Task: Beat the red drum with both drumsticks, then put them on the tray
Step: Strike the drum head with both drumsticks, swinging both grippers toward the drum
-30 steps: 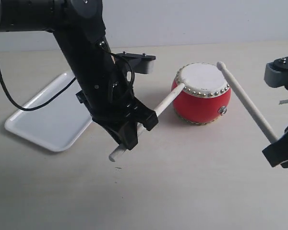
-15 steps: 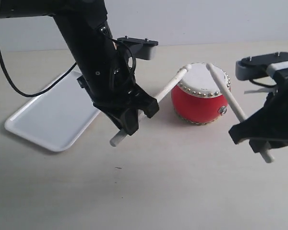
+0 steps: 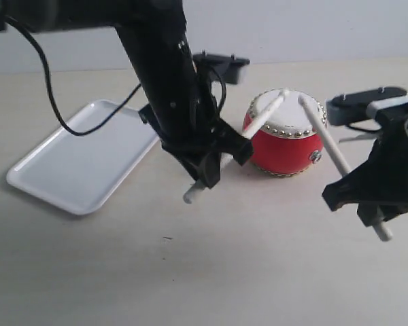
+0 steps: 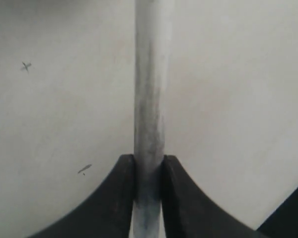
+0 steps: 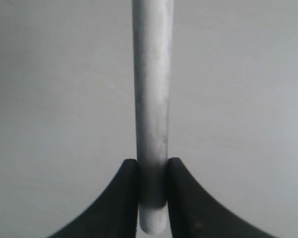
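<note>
The red drum (image 3: 285,151) stands upright on the table, its white head facing up. My left gripper (image 3: 214,170) is shut on one pale drumstick (image 3: 264,117), which slants up to the right so its tip is over the drum head. My right gripper (image 3: 370,207) is shut on the other drumstick (image 3: 324,137), whose tip also reaches the head, close to the first tip. In the left wrist view the drumstick (image 4: 149,99) runs out between the shut left gripper (image 4: 149,161). The right wrist view shows the same with its drumstick (image 5: 151,89) and right gripper (image 5: 152,166). The white tray (image 3: 81,163) lies at the left.
A black cable (image 3: 75,125) hangs from the left arm over the tray's far part. A pale wall rises behind the table. Small dark marks (image 3: 164,238) dot the tabletop in front.
The left arm has shifted right, bringing its stick tip from the drum's side onto the head. The right arm came in from the right edge and swung its stick down onto the head.
</note>
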`<state>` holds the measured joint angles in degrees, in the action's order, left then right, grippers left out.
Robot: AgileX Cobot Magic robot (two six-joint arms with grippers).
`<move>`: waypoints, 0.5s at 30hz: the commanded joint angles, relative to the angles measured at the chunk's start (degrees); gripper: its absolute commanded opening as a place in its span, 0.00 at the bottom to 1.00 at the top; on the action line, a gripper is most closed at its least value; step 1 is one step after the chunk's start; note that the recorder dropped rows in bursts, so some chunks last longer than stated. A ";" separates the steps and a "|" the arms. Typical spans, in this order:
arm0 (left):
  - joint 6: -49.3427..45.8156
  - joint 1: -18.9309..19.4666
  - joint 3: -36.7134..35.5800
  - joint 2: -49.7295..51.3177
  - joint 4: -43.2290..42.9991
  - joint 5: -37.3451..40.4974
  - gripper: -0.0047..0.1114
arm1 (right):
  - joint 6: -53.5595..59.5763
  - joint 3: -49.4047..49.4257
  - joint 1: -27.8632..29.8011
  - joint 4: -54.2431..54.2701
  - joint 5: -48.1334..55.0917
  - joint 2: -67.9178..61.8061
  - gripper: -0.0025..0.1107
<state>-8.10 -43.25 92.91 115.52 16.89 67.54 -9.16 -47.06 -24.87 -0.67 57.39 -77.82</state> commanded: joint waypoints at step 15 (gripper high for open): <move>1.40 -0.26 6.37 4.57 0.31 2.42 0.04 | -1.65 2.67 0.20 3.16 -5.21 5.43 0.02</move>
<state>-7.13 -43.25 99.91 116.60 17.31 69.96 -9.91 -43.15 -24.87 2.95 49.66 -80.12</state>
